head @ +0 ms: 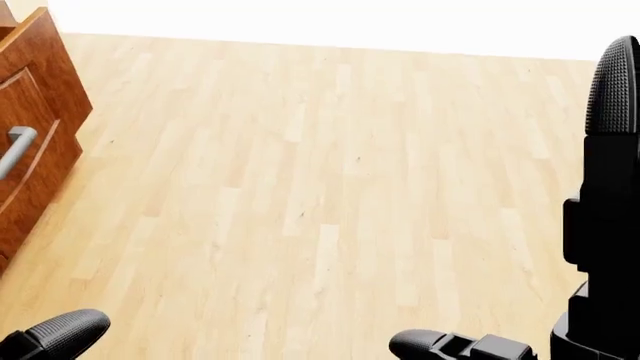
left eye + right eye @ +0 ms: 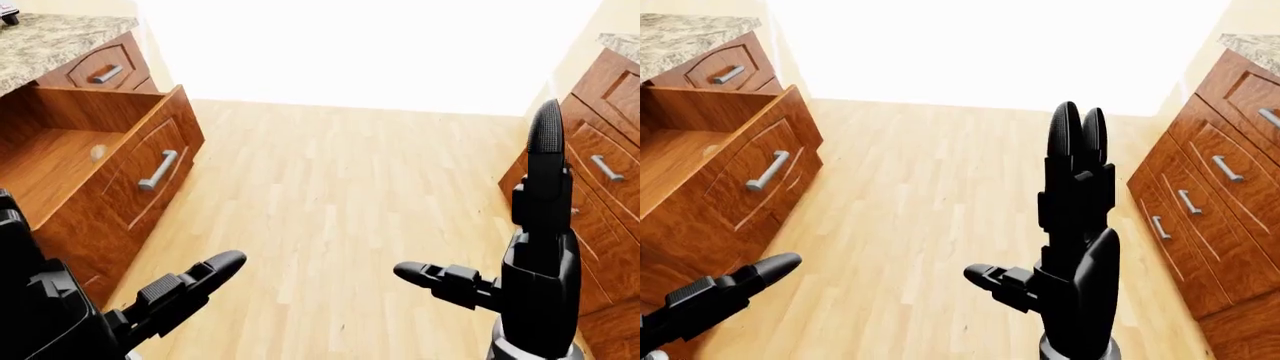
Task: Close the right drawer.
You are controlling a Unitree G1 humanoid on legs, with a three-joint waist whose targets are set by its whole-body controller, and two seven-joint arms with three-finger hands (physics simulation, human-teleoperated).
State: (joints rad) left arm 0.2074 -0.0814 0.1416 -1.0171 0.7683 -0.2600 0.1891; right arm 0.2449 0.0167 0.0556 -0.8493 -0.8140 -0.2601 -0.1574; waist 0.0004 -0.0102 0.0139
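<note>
A wooden drawer [image 2: 130, 180] stands pulled far out of the cabinet at the left of the left-eye view, with a grey bar handle [image 2: 158, 170] on its panel. Its inside [image 2: 50, 161] is open to view, with a small pale round spot [image 2: 97, 152] on the bottom. My left hand [image 2: 170, 289] is low at the bottom left, fingers spread, below the drawer's panel and apart from it. My right hand [image 2: 480, 202] is at the right, fingers pointing up and thumb out to the left, open and empty.
A closed drawer [image 2: 105, 71] sits under a granite counter [image 2: 50, 37] at the top left. A second cabinet with closed drawers [image 2: 1220, 169] lines the right side. Light wood floor [image 2: 340, 187] runs between the two rows toward a bright opening.
</note>
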